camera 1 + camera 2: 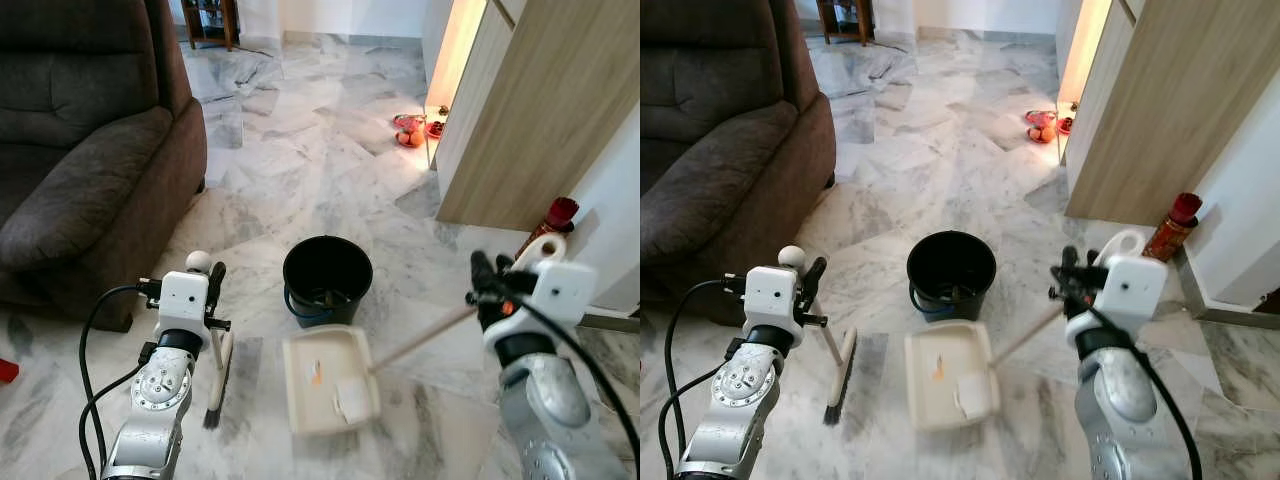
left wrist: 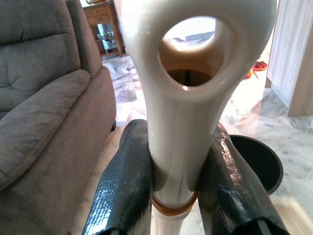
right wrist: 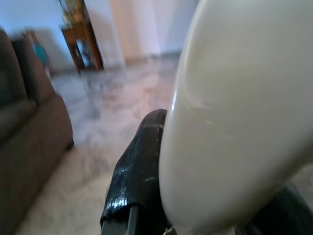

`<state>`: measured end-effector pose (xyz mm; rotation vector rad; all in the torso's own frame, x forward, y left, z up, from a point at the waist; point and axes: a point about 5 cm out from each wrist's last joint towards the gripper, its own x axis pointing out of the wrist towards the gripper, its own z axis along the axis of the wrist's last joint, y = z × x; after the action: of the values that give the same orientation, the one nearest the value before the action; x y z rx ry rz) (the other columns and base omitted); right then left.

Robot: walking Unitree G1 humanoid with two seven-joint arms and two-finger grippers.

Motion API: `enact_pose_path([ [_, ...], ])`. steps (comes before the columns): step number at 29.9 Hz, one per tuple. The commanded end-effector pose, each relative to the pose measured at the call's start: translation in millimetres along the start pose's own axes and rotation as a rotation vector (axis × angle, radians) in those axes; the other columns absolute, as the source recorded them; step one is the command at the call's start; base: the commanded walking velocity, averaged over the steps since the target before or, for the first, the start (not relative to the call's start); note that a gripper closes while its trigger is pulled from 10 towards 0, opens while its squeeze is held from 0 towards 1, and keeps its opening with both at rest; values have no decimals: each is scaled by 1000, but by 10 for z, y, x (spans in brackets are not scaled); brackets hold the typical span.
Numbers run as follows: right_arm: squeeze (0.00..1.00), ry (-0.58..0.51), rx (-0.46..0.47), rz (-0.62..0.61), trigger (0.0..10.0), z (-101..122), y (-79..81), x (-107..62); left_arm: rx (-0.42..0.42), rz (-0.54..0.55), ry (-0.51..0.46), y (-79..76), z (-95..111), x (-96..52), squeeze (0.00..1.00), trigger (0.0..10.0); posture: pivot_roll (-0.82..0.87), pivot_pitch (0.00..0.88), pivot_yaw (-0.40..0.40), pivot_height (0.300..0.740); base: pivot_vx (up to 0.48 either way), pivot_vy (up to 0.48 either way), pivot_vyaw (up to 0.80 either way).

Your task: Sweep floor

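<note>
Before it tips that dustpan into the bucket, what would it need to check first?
1. Left pincer shut on the brush handle: ok.
2. Right pincer gripping the dustpan handle: ok, as far as the blurred wrist view shows.
3. Dustpan holds scraps: ok.
4. Bucket upright, just beyond the dustpan: ok.
5. Brush head is down on the floor, beside the dustpan: ok.
6. Floor fully swept: cannot tell.

Grey-veined marble floor (image 1: 300,150) runs to a dark brown sofa (image 1: 80,150) on the left. A light wood cabinet (image 1: 520,110) stands right, warm light glowing along its edge. Far back, possibly a wooden side table (image 1: 212,20).
</note>
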<state>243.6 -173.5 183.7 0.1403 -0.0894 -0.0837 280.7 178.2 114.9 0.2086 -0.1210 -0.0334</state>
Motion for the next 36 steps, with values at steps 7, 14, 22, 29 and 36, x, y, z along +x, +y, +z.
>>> enact_pose_path([
  [7,0,-137,43,35,10000,422,105,-18,19,0,-45,32,68,37,0,10000,-18,93,-1,740,0,0,0],
  [14,0,-176,34,31,10000,581,104,18,19,0,-48,32,71,43,0,10000,-18,99,1,740,0,0,0],
  [22,0,-227,60,-4,10000,611,167,147,18,5,-53,35,83,60,0,10000,-15,104,3,740,0,0,0],
  [29,0,-261,94,-41,10000,582,213,271,16,14,-64,41,105,64,0,10000,-8,109,3,740,0,0,0],
  [36,0,-284,105,-33,10000,582,272,323,18,27,-72,51,114,56,0,10000,-3,105,-3,740,34,0,0],
])
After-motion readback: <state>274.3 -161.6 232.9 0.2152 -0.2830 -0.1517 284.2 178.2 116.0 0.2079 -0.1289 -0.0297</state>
